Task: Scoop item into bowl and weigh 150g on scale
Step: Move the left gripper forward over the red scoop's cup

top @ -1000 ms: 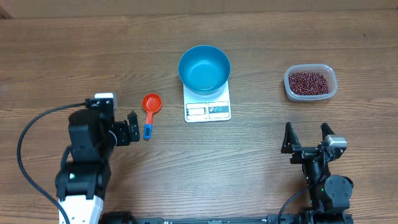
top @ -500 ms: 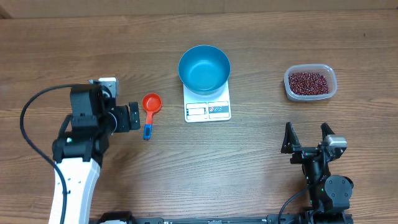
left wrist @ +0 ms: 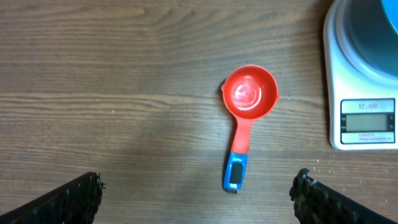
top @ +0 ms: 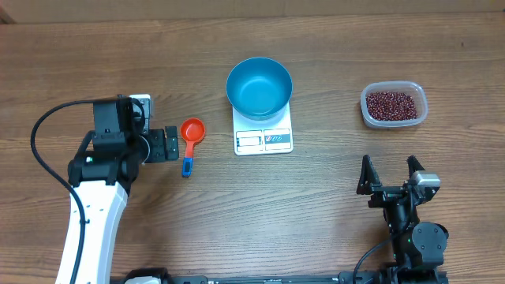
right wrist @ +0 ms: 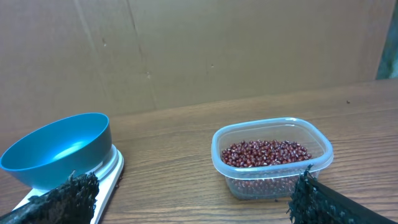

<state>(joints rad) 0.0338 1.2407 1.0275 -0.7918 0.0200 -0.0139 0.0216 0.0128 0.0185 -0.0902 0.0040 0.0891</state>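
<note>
The blue bowl (top: pixel 259 87) stands empty on the white scale (top: pixel 263 140) at the table's middle back. The item, dark red-brown beans (top: pixel 390 103), fills a clear tub (top: pixel 418 118) at the right. A red scoop with a blue handle (top: pixel 190 134) lies left of the scale. My left gripper (top: pixel 175 145) is open just left of the scoop's handle. In the left wrist view, the scoop (left wrist: pixel 249 99) lies ahead of that gripper (left wrist: pixel 196 193), slightly right of centre. My right gripper (top: pixel 388 172) is open near the front edge, facing the beans (right wrist: pixel 267 151), bowl (right wrist: pixel 56 149) and scale (right wrist: pixel 106 177).
A black cable (top: pixel 43 134) loops out left of the left arm. A brown cardboard wall (right wrist: pixel 199 50) rises behind the table's far edge. The tub (right wrist: pixel 272 158) stands apart from the scale, with bare wood between them.
My left arm has swung toward the back of the table, bringing its open gripper level with the scoop's handle. The right arm, bowl, scale and tub have stayed put.
</note>
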